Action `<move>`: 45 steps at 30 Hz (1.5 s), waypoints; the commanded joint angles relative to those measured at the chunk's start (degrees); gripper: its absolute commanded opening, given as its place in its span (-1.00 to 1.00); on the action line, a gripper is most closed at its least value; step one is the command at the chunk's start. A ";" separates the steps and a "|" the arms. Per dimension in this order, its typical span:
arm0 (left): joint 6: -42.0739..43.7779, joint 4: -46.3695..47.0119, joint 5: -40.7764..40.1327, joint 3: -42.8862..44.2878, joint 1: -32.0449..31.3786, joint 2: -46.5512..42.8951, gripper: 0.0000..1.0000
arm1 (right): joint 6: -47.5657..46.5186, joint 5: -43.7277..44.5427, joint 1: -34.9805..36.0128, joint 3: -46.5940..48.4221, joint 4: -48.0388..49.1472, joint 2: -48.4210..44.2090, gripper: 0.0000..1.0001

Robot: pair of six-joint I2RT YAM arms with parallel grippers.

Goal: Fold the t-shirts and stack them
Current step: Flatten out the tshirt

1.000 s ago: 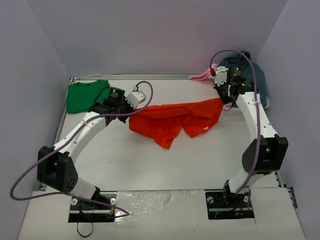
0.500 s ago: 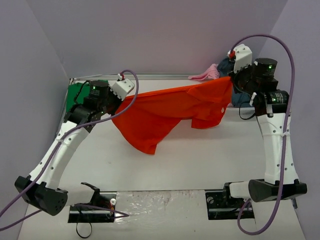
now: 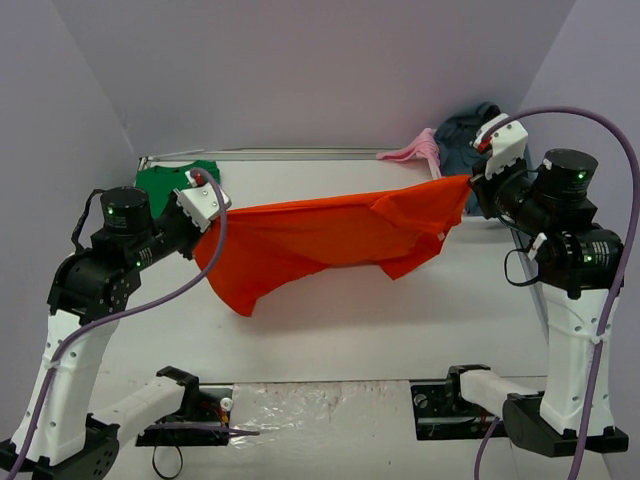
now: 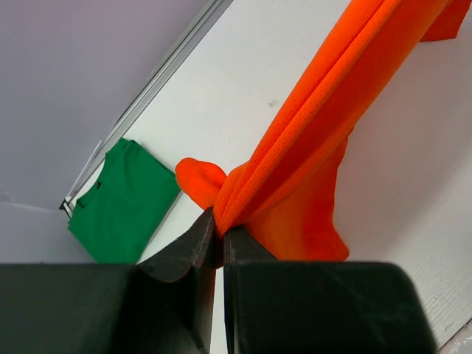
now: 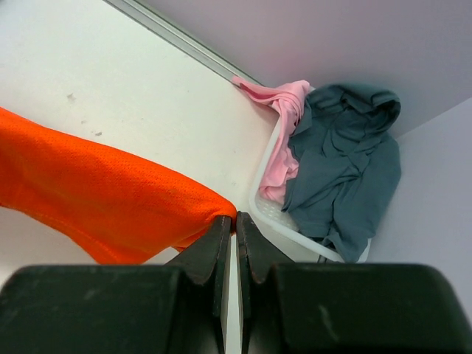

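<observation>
Flat at far-left corner of white counter (image 3: 330,330): solid green cloth t-shirt (image 3: 168,180). Clamped in left jaws and right jaws, strung between them over counter (middle sagging): bright orange cloth t-shirt (image 3: 320,235). Far right: white plastic basket (image 5: 276,214) holding pink garment (image 5: 280,125) and grey-blue hooded garment (image 5: 343,155).

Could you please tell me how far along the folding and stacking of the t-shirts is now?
Done: the green t-shirt looks folded, lying flat at the far left corner of the table. In hand: the orange t-shirt hangs stretched above the table, the left tool and right tool each shut on an edge. Left: lay it down, fold it and stack it with the green one.
</observation>
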 commanded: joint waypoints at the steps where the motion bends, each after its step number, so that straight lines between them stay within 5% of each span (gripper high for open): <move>1: 2.19 -2.86 4.06 -0.42 0.68 -0.46 -0.95 | -0.81 0.05 -0.13 0.60 -0.12 -0.13 -1.00; 10: -4.55 8.29 0.47 -17.56 -0.72 4.36 -0.95 | -1.25 3.22 -0.04 -17.13 5.57 7.15 -1.00; 18: -5.02 8.32 10.20 -23.11 -10.11 12.10 -0.95 | -0.64 7.00 -0.21 -22.35 9.28 15.25 -1.00; 23: 0.61 4.96 20.31 -24.78 -15.05 14.31 -0.56 | 0.85 6.56 -0.13 -21.30 9.89 18.50 -1.00; 28: 3.68 2.68 22.52 -25.57 -17.25 14.83 0.32 | 1.99 6.91 -0.04 -21.03 10.42 20.96 -1.00; 31: 5.09 2.59 20.34 -26.01 -17.34 16.23 0.66 | 2.52 6.83 0.14 -20.33 10.51 22.45 -1.00; 45: 9.31 6.37 12.68 -33.47 -17.25 17.39 0.72 | 2.79 9.29 0.31 -21.03 10.60 23.78 -1.00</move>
